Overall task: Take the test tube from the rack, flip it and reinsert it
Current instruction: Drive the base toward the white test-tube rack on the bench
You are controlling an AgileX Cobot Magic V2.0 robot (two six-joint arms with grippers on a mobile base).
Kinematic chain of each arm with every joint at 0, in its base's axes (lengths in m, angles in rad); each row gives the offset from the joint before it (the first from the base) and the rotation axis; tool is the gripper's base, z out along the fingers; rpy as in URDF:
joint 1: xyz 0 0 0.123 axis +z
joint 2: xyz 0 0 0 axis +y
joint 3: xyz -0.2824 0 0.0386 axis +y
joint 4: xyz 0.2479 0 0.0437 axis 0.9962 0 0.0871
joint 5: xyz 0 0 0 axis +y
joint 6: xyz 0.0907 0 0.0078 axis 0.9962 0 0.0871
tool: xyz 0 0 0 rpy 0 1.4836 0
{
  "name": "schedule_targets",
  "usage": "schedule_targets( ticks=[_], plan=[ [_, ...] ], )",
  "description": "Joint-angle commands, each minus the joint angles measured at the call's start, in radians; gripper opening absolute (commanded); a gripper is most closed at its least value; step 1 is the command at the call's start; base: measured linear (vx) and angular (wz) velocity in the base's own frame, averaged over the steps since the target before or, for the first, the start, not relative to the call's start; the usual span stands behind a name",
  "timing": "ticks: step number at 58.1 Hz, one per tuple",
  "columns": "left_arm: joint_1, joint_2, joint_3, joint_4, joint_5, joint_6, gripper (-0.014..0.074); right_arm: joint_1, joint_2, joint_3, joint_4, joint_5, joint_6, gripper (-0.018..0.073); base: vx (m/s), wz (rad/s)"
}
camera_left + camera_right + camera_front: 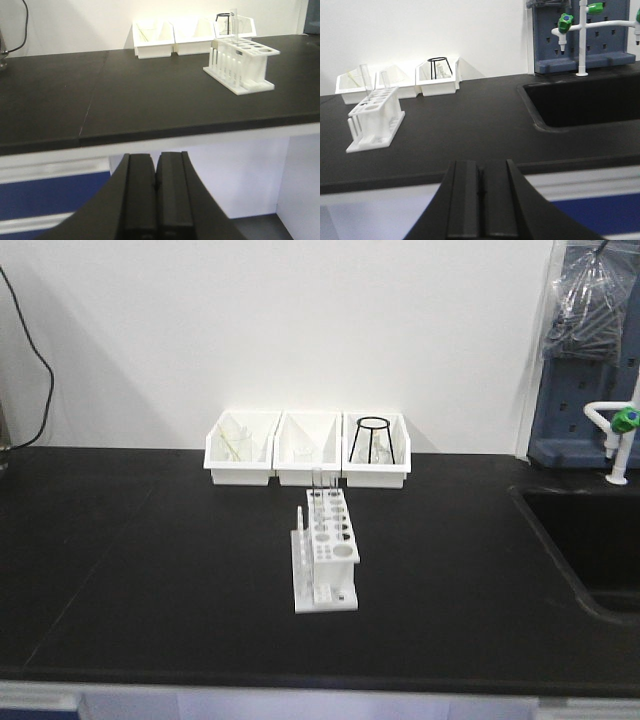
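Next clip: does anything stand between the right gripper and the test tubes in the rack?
Nothing visible does. The right gripper, shut, sits off the front edge of the black counter; only its bare top lies between gripper and rack. The test tubes stand at the rack's far end, with white bins behind.

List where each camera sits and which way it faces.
Exterior front: high before the counter, looking down across the rack to the bins and wall; no robot parts.
Left wrist: low off the counter's edge, facing the wall, rack at right; shut left fingers at bottom.
Right wrist: likewise low, rack at left, sink at right; shut right fingers at bottom.
Shared: all three show rack and bins.
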Motion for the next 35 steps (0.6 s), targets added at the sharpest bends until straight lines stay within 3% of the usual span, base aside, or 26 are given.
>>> schedule_targets(
  ticks=[1, 35],
  plan=[
    [0.000, -0.008, -0.004, -0.005, -0.076, -0.010, -0.0007, -0.004, -0.013, 0.003, -0.004, -0.080, -0.013, -0.0011, 0.44, -0.01],
    [0.000, -0.008, -0.004, -0.005, -0.076, -0.010, -0.0007, -0.004, -0.013, 0.003, -0.004, -0.080, -0.013, -0.0011, 0.42, -0.05]
  ],
)
